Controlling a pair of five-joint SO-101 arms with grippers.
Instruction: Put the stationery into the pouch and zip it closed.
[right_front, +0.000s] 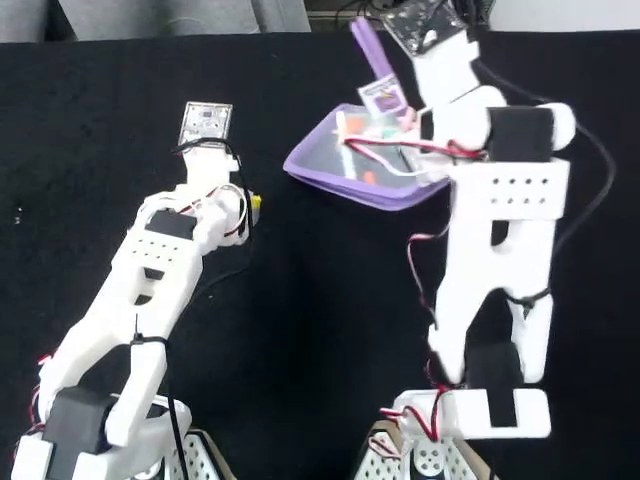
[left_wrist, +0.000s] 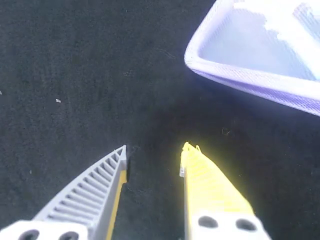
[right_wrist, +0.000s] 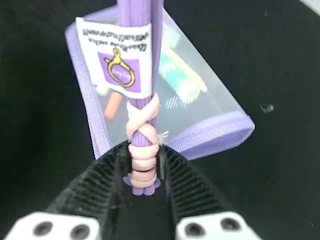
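A purple pouch (right_front: 330, 165) with a clear side lies at the back middle of the black table; an orange piece (right_wrist: 113, 105) and a teal-and-white item (right_wrist: 179, 75) show inside it. My right gripper (right_wrist: 142, 150) is shut on a purple pen (right_wrist: 140, 30) wrapped in a pink cord, with a white tag (right_wrist: 116, 62) on it. The pen (right_front: 368, 45) is tilted well over, reaching past the pouch's far side. My left gripper (left_wrist: 152, 150) stands open over bare cloth, a short way from the pouch's corner (left_wrist: 200, 55), with nothing between its fingers. In the high view it (right_front: 248, 208) sits left of the pouch.
The black cloth (right_front: 300, 320) covers the whole table, with free room in front of the pouch and between the arms. The right arm's white body (right_front: 500, 230) rises just right of the pouch. Grey fabric hangs behind the table's far edge (right_front: 180, 15).
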